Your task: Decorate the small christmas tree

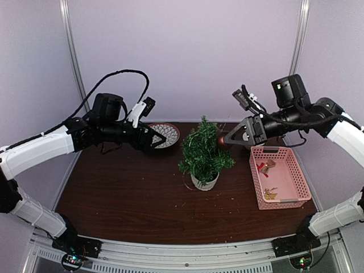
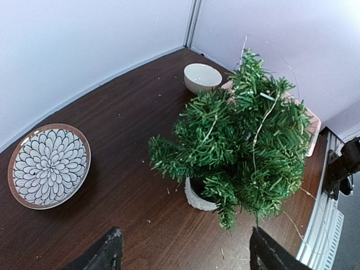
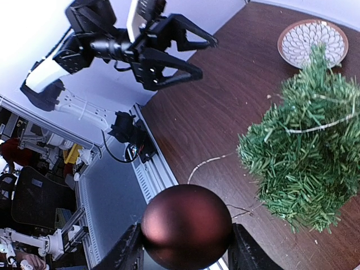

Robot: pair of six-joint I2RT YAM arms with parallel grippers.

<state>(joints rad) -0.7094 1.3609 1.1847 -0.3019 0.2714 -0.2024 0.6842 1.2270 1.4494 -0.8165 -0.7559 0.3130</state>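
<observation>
above your dark brown table [image 1: 125, 193], ringed by pale lilac walls [image 1: 187, 57], both arms flank the small christmas tree [image 1: 203, 153]: left gripper [image 1: 161, 137] wide, empty; right gripper [image 1: 230, 137] pinching a glossy maroon ball [image 3: 185, 225].

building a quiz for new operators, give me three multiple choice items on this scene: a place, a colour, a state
1. Relative to the tree, the pink basket sits: a) on its left b) behind it c) on its right
2. The ball in the right arm's jaws is: a) dark red b) gold c) blue
3. The left arm's jaws are: a) shut on nothing b) open and empty c) shut on a second ball
Answers: c, the top view puts it on the robot's right; a, the right wrist view shows dark red; b, the left wrist view shows them wide apart, nothing held.
</observation>
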